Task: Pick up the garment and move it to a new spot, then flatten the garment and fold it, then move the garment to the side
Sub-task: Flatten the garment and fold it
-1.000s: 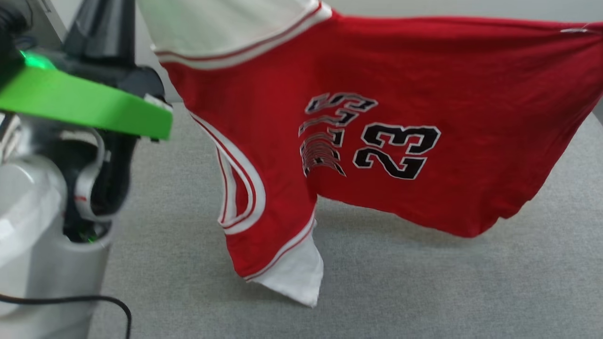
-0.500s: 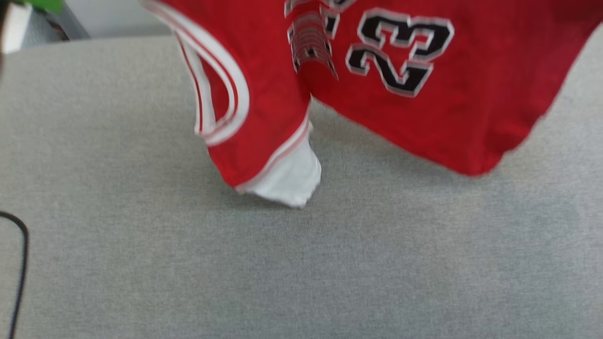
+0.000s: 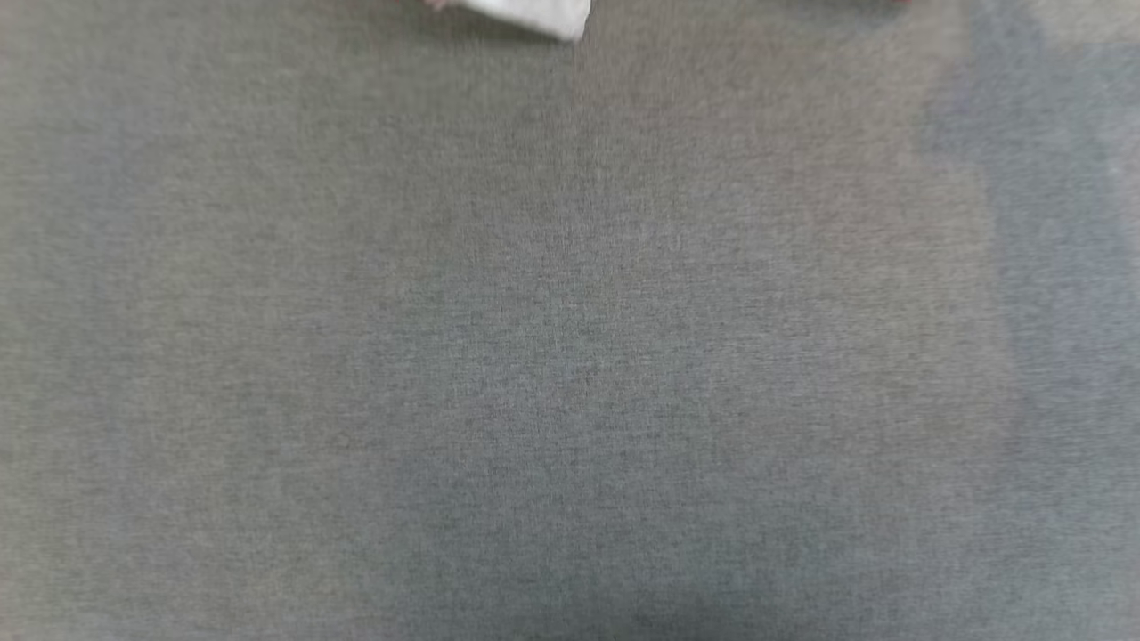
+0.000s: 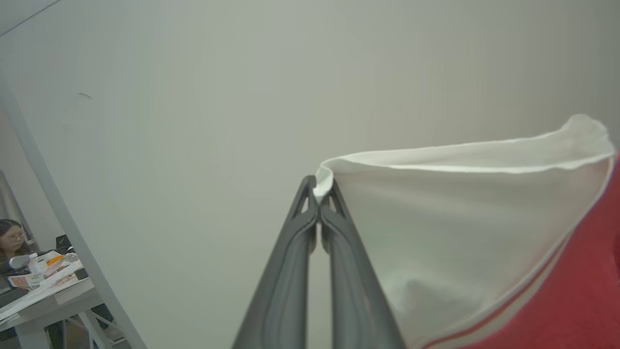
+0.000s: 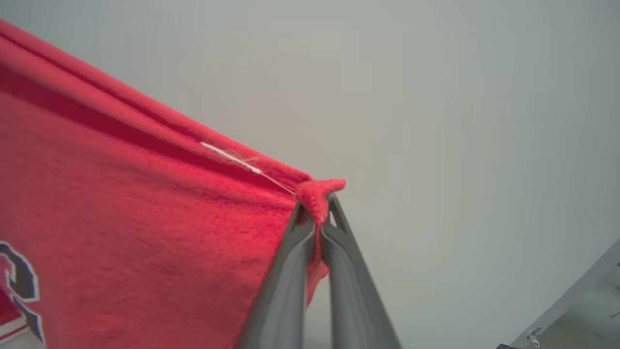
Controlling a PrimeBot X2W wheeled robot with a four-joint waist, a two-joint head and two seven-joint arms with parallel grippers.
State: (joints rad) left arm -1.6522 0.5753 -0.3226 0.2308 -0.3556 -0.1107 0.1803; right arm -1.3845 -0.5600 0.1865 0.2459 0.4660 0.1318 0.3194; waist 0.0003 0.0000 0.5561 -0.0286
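The garment is a red jersey with white sleeves, held up in the air by both grippers. In the left wrist view my left gripper (image 4: 319,191) is shut on the edge of a white sleeve of the garment (image 4: 460,228), with red fabric at the lower right. In the right wrist view my right gripper (image 5: 317,206) is shut on a red corner of the garment (image 5: 131,213); part of a black-and-white numeral shows at the lower left. In the head view just the tip of the hanging white sleeve of the garment (image 3: 534,13) shows at the top edge, above the grey table (image 3: 570,356).
A pale wall stands behind the lifted fabric in both wrist views. At the lower left of the left wrist view a person (image 4: 12,237) sits at a cluttered desk (image 4: 43,286) beyond a grey post. A grey frame edge (image 5: 566,300) crosses the right wrist view's lower right.
The head camera has tilted down, so the shirt has slid up out of the picture and just the white sleeve tip remains at the top. The shirt stays held up.
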